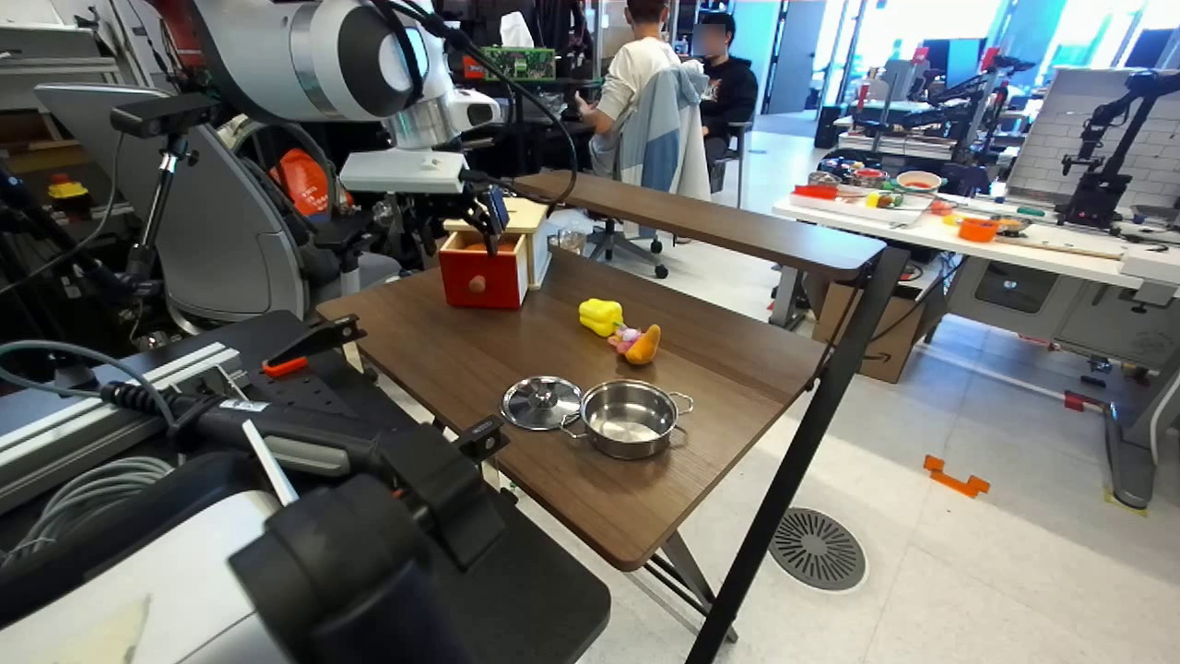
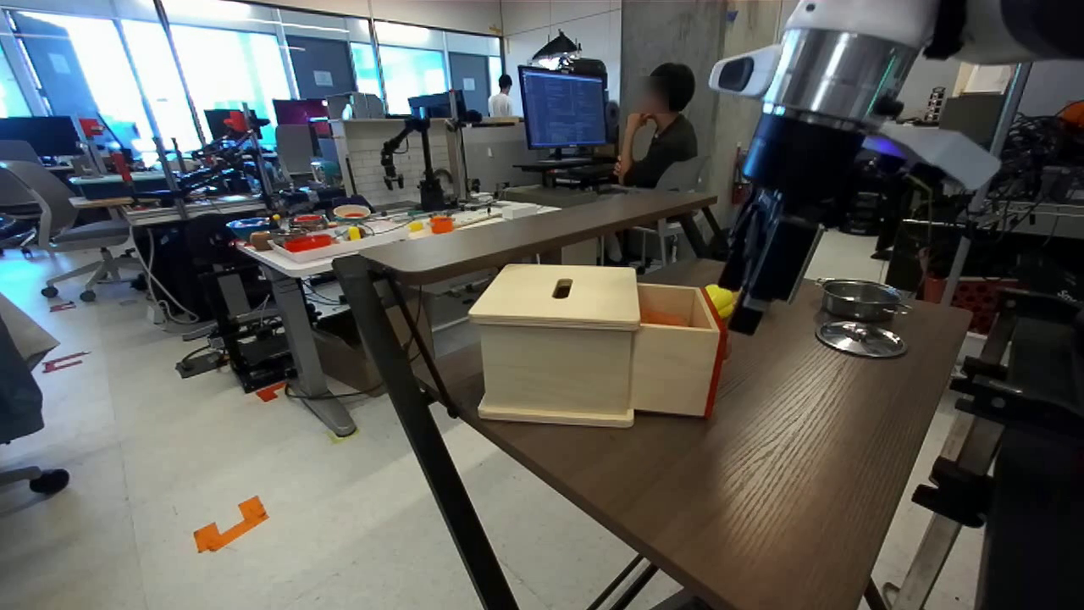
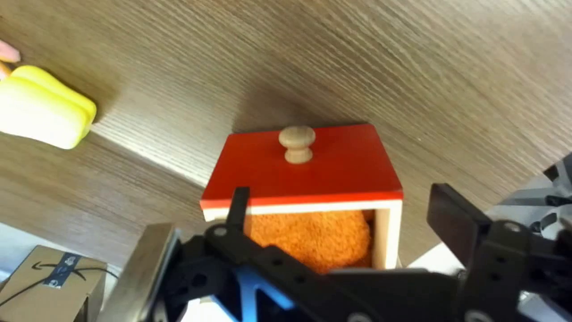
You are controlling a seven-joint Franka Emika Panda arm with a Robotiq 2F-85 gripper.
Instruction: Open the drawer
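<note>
The drawer has a red front (image 1: 481, 280) and pale wooden sides (image 2: 673, 360). It sticks partway out of its pale wooden box (image 2: 559, 373), open at the top. Its red front (image 3: 308, 174) and round wooden knob (image 3: 297, 144) show in the wrist view. A fuzzy orange thing (image 3: 313, 237) lies inside it. My gripper (image 3: 340, 190) is open and empty, with its fingers wide apart, one over the drawer's left part and one past its right side. In both exterior views the gripper (image 1: 461, 247) (image 2: 754, 305) is close to the drawer's front, and the knob is not held.
A yellow pepper (image 1: 601, 316) and an orange and pink toy (image 1: 638, 344) lie on the brown table. A metal pot (image 1: 630, 420) and its lid (image 1: 542, 403) stand farther along. A raised shelf (image 1: 701, 221) runs along one long side of the table.
</note>
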